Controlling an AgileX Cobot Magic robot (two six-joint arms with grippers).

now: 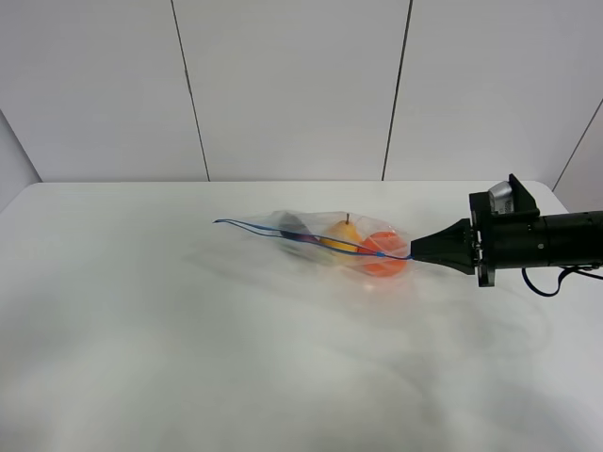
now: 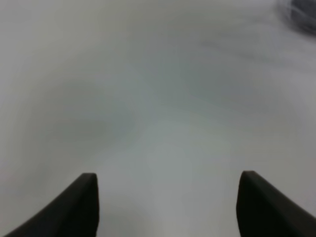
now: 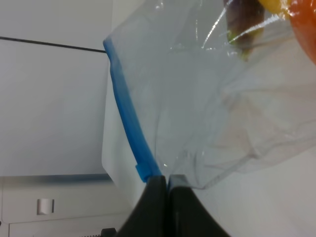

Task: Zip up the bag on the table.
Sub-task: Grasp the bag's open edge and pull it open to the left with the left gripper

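Note:
The bag [image 1: 325, 240] lies on the white table [image 1: 141, 320], a little right of centre. It is clear crinkly plastic with a purple eggplant, a yellow fruit and an orange fruit [image 1: 382, 254] inside. Its blue zipper strip [image 1: 283, 232] runs lengthwise across the bag. My right gripper [image 1: 415, 250] reaches in from the right and is shut on the strip's right end. In the right wrist view the bag [image 3: 197, 98] and blue zipper strip [image 3: 126, 108] lead into my shut right gripper [image 3: 166, 183]. My left gripper [image 2: 168, 197] hangs open over bare table [image 2: 158, 98], outside the exterior view.
Pale wall panels stand behind the table's far edge [image 1: 283, 182]. The right arm's black body [image 1: 537, 240] stretches over the table's right side. A dark blurred shape [image 2: 302, 12] sits in one corner of the left wrist view.

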